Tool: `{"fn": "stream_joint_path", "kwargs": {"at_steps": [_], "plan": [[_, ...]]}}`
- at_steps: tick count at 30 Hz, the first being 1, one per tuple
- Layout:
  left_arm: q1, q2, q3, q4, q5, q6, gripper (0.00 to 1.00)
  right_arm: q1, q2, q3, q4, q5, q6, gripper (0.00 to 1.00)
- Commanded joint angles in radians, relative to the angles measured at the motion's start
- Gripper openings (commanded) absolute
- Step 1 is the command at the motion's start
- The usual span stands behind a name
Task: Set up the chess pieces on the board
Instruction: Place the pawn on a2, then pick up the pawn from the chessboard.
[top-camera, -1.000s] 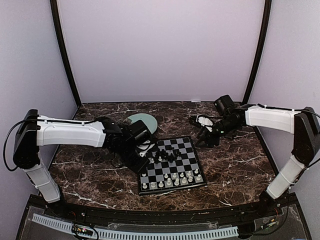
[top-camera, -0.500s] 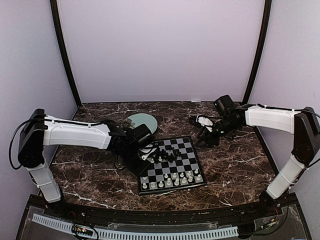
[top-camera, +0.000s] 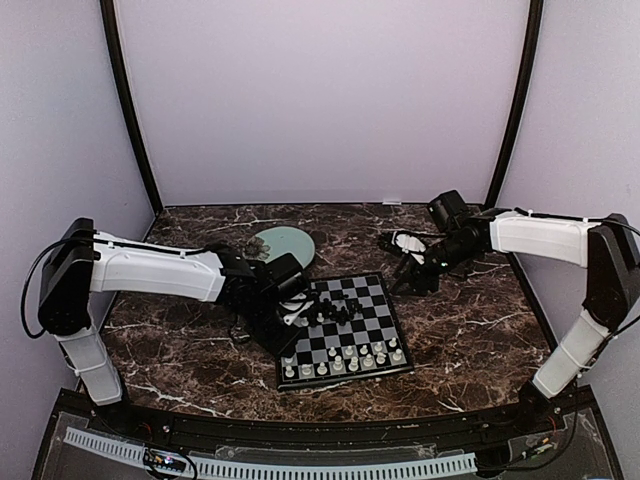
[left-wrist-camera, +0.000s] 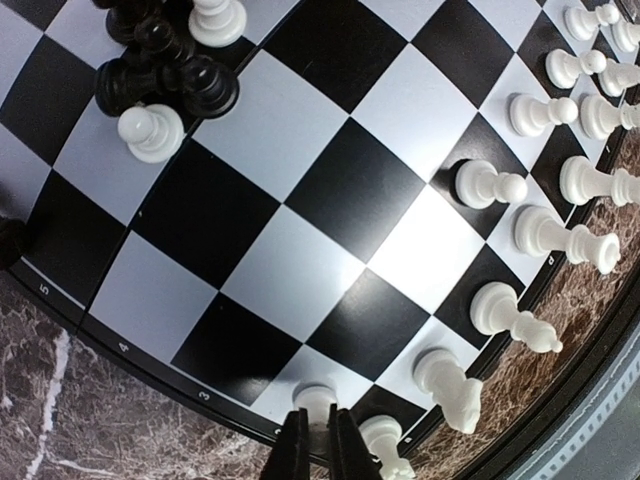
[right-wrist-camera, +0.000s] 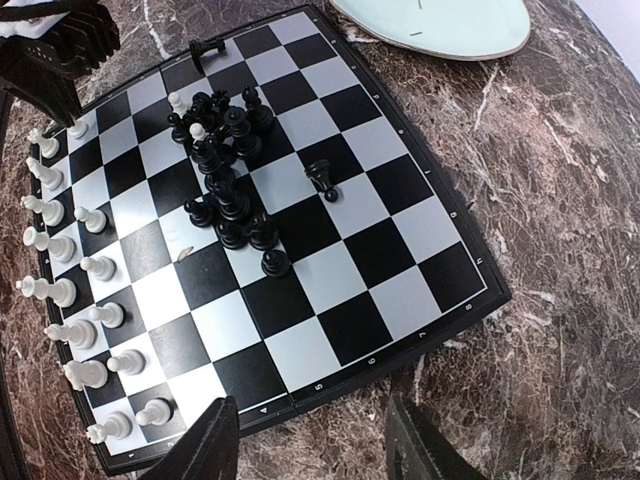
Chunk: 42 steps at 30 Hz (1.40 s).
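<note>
The chequered board (top-camera: 375, 300) lies mid-table. Cream-white pieces (top-camera: 345, 355) stand in two rows along its near edge. Black pieces (top-camera: 335, 312) are bunched in a heap near the middle, with a few white ones among them (left-wrist-camera: 148, 130). My left gripper (top-camera: 292, 318) is low over the board's left corner, its jaws (left-wrist-camera: 320, 414) shut on a white pawn (left-wrist-camera: 315, 397) that stands on a white edge square. My right gripper (top-camera: 410, 280) is open and empty, hovering over the table just off the board's far right edge (right-wrist-camera: 315, 445). The black heap also shows in the right wrist view (right-wrist-camera: 225, 180).
A round pale green plate (top-camera: 285, 243) sits behind the board's far left corner, also in the right wrist view (right-wrist-camera: 440, 25). Dark marble table (top-camera: 470, 340) surrounds the board. Purple walls close in the sides and back.
My left gripper has shifted slightly toward the board's near left corner and stays shut. The right arm has barely moved.
</note>
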<state>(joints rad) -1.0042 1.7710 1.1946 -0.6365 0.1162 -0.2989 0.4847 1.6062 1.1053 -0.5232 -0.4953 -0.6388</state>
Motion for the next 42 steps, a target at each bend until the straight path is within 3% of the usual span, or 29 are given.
{"fn": "stream_joint_path", "kwargs": {"at_steps": [1, 9, 15, 29, 42], "plan": [[-0.005, -0.003, -0.012, -0.004, 0.008, 0.013, 0.1, 0.008, 0.007, 0.005, 0.002, 0.004, -0.007, 0.52], [-0.005, -0.041, 0.032, -0.036, -0.013, 0.03, 0.29, 0.008, 0.004, 0.004, 0.002, 0.006, -0.008, 0.52], [0.009, -0.08, 0.127, -0.05, -0.053, 0.069, 0.34, 0.009, 0.006, 0.006, 0.0, 0.006, -0.01, 0.52], [0.117, 0.124, 0.3, 0.04, -0.084, 0.082, 0.27, 0.009, -0.011, -0.003, 0.006, 0.033, -0.016, 0.52], [0.137, 0.182, 0.319, -0.006, -0.05, 0.088, 0.22, 0.009, -0.003, -0.002, 0.004, 0.034, -0.022, 0.52]]}}
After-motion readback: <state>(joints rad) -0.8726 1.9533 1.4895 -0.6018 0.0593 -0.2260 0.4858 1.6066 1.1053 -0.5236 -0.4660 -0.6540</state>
